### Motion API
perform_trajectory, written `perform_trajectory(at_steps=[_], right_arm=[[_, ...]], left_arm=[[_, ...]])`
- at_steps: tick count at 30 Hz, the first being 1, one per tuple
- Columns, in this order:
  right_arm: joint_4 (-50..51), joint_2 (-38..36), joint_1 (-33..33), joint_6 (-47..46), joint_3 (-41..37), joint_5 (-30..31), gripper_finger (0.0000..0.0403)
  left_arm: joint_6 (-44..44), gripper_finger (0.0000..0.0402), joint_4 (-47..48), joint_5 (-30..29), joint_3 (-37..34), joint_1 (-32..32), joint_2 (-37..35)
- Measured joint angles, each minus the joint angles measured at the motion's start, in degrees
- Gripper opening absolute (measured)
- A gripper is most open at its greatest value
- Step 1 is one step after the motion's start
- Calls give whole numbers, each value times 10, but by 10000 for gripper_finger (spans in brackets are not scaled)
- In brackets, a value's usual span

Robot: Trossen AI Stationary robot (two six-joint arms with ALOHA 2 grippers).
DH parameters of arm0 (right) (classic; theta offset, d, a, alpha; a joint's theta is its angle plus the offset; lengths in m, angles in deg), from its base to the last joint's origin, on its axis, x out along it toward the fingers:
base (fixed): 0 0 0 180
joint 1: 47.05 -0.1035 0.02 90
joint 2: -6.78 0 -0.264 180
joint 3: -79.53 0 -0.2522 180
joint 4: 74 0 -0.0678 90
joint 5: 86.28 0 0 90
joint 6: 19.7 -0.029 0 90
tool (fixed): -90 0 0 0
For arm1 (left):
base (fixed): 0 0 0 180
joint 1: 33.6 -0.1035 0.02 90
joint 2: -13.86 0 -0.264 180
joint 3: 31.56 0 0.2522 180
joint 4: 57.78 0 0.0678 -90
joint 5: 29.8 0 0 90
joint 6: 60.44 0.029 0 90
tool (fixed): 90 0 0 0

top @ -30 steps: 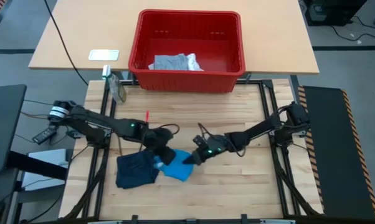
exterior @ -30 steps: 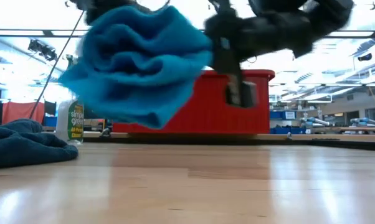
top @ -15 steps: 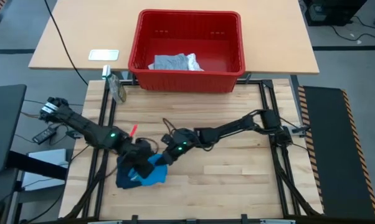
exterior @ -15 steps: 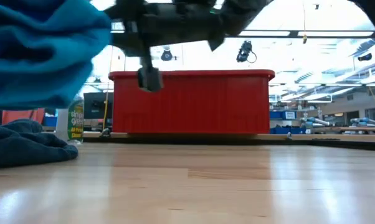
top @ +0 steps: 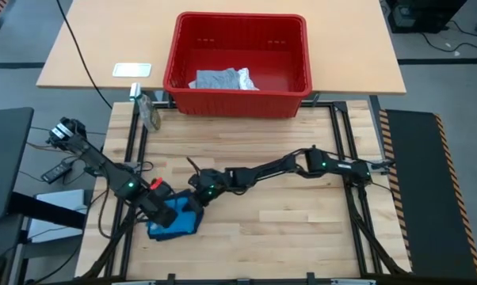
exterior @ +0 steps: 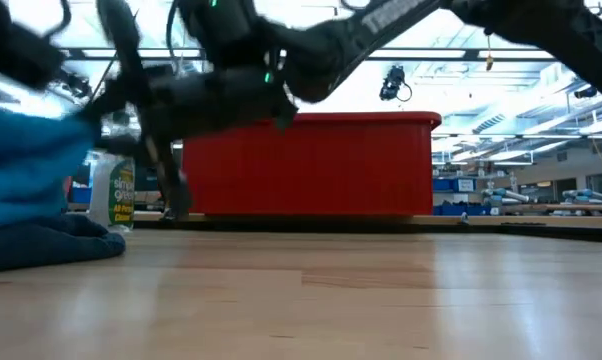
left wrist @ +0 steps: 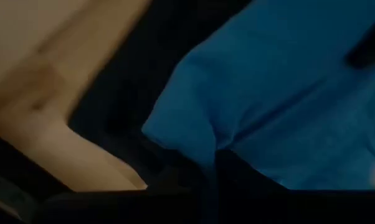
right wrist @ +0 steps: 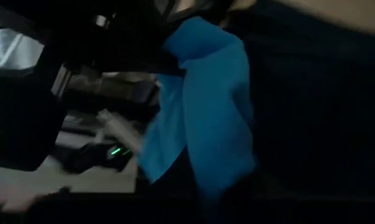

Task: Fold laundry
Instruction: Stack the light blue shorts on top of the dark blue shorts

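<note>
low at the frame's lower left, both grippers, left point(top: 165, 218) and right point(top: 192, 199), have carried the bright blue garment point(top: 181, 218) leftward onto the dark navy one point(top: 158, 231). jaws narrow, each pinching blue cloth; stacking seems near.

The left arm is stretched low from the left edge toward the front-left, its left gripper point(top: 165, 215) pinched shut on the blue cloth point(top: 180, 215). The right arm is extended fully across from the right side, its right gripper point(top: 194, 198) likewise closed on the cloth.
</note>
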Motion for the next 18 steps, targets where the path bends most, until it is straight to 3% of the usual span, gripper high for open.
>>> perform_trajectory(at_steps=[4, 8, 14, 18], right_arm=[[10, 13, 6, 21, 0, 38, 79], [22, 8, 9, 54, 0, 41, 143], [34, -14, 11, 56, 0, -6, 246], [71, -30, 12, 37, 0, 0, 278]], left_arm=[[-17, 61, -23, -4, -55, -23, 0], [-12, 124, -36, 9, -68, -33, 1], [30, 215, -39, 6, -32, -34, 1], [56, 258, -3, -4, 7, -34, 1]])
